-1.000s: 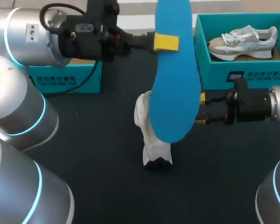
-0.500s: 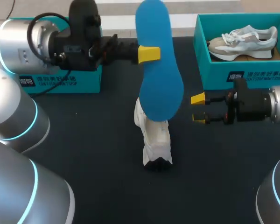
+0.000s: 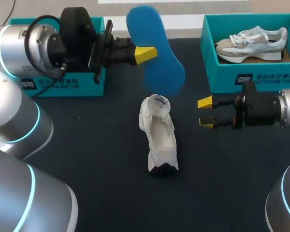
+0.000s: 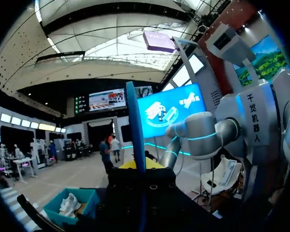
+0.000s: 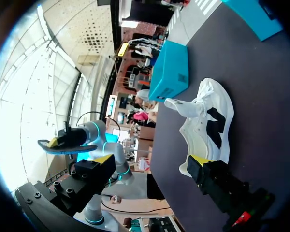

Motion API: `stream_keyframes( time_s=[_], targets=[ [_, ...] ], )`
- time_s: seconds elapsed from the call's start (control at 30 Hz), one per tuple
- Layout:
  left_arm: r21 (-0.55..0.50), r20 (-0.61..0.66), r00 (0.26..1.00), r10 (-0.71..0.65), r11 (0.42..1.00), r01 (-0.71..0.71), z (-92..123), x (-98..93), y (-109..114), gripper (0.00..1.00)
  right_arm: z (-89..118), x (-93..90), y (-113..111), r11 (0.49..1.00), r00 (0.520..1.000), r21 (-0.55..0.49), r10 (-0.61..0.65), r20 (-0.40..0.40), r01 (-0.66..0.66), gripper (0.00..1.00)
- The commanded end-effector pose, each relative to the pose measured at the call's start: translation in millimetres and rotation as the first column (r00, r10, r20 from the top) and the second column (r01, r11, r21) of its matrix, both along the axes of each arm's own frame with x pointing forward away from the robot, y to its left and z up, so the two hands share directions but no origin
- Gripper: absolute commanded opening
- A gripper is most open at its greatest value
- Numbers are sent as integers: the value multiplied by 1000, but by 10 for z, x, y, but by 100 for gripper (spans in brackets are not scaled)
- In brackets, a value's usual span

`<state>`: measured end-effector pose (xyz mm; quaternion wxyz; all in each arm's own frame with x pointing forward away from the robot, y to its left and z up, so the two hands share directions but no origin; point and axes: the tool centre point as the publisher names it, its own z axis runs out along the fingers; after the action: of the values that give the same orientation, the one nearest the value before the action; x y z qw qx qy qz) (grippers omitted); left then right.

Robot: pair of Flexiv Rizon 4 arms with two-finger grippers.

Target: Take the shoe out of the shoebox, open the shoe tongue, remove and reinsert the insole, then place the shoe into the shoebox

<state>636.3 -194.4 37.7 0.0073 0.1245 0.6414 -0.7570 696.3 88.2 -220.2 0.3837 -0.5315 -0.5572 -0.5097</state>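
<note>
- Head view shows the white shoe (image 3: 158,133) lying in the middle of the dark table (image 3: 101,159), running lengthwise from near to far, with nothing holding it.
- The blue insole (image 3: 154,50) is out of the shoe. It hangs in the air over the far middle of the table, beyond the shoe and clear of it.
- The left gripper (image 3: 146,53) comes in from the far left and is clamped on the insole partway along its length. In the left wrist view the insole (image 4: 135,130) stands edge-on, rising from between that gripper's fingers.
- The right gripper (image 3: 205,112) hovers just right of the shoe, its two yellow tips spread apart and holding nothing. In the right wrist view the shoe (image 5: 208,125) lies ahead of those fingers without touching them.
- The right shoebox (image 3: 251,79), teal, sits at the far right and holds a grey-and-white sneaker (image 3: 253,43).
- The left shoebox (image 3: 63,84) sits at the far left, partly hidden behind the left arm.
</note>
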Motion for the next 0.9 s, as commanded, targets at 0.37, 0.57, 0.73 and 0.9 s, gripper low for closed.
stream_keyframes(
  time_s=[0.37,0.57,0.73,0.9],
  targets=[
    [-202,489,859,154,977,-61,-50,-41,72,0,-7,2,13,1000,1000,0,-2,0,2,100],
    [-202,489,859,154,977,-61,-50,-41,72,0,-7,2,13,1000,1000,0,-2,0,2,100],
    [-219,571,798,194,973,-80,-231,-59,117,0,-7,2,13,1000,1000,0,-2,0,2,100],
    [-265,682,685,255,960,-94,-431,-24,233,0,-7,2,13,1000,1000,0,-2,0,2,100]
  ],
)
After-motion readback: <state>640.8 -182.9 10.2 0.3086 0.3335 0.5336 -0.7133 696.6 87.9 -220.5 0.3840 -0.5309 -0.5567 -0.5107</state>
